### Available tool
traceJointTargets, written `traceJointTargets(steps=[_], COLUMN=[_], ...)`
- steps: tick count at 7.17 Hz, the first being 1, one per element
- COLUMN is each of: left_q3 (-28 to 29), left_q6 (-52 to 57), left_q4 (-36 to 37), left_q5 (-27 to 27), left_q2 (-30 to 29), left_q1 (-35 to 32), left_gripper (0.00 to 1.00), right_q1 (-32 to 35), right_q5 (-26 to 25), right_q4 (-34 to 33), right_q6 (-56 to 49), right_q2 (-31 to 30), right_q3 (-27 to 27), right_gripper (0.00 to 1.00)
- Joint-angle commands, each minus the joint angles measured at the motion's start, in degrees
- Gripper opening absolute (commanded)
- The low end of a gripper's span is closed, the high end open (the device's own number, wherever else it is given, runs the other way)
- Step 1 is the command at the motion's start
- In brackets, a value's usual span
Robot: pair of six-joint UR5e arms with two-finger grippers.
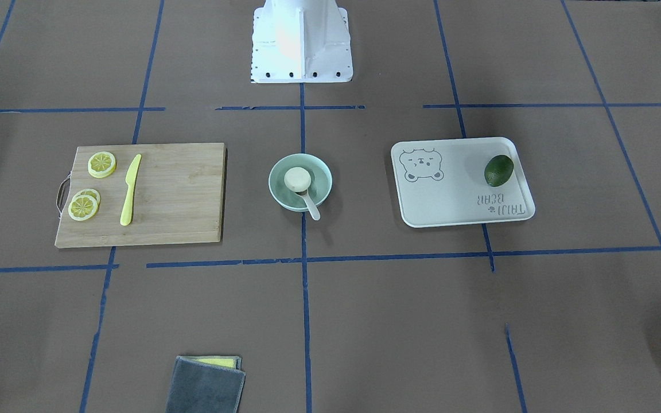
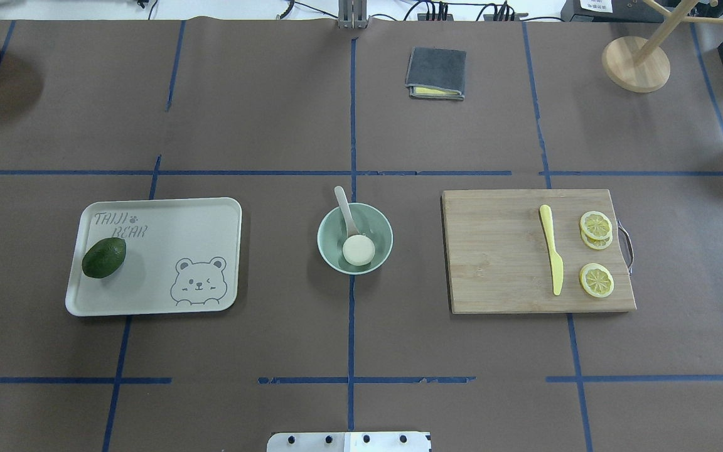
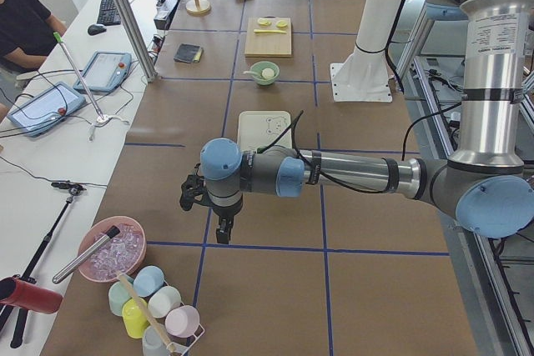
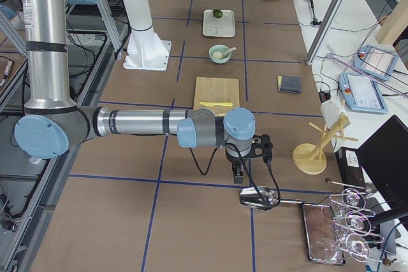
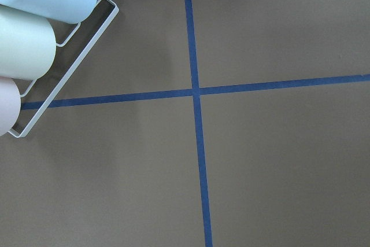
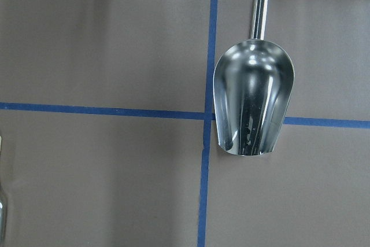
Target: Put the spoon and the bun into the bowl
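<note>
The pale mint-green bowl [image 1: 277,172] [image 2: 326,235] stands at the table's middle. The bun [image 1: 297,178] [image 2: 358,250] lies inside it, flat beige side up. The off-white spoon [image 1: 311,206] [image 2: 344,203] rests in the bowl, scoop under the bun and handle out over the rim. My left gripper [image 3: 224,231] hangs over the table's left end, far from the bowl [image 3: 265,72]. My right gripper [image 4: 238,171] hangs over the right end, above a metal scoop [image 6: 253,99]. I cannot tell whether either is open or shut.
A white bear tray [image 2: 160,213] holds an avocado [image 2: 103,257]. A wooden cutting board [image 2: 499,251] carries a yellow knife [image 2: 552,257] and lemon slices [image 2: 596,279]. A grey cloth [image 2: 436,73] lies at the far side. A rack of cups [image 5: 34,33] stands under the left wrist.
</note>
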Motion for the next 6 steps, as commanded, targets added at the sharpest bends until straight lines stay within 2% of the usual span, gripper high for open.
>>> traceJointTargets(steps=[1, 6], left_q3=[0.0, 0.0], left_q6=[0.0, 0.0], left_q4=[0.0, 0.0], left_q5=[0.0, 0.0], left_q2=[0.0, 0.5], left_q1=[0.0, 0.0], left_gripper=[1.0, 1.0], right_q1=[0.0, 0.0], right_q5=[0.0, 0.0], right_q4=[0.0, 0.0], right_q6=[0.3, 0.3], right_q2=[0.0, 0.1], right_q3=[-0.1, -0.1], right_gripper=[1.0, 1.0])
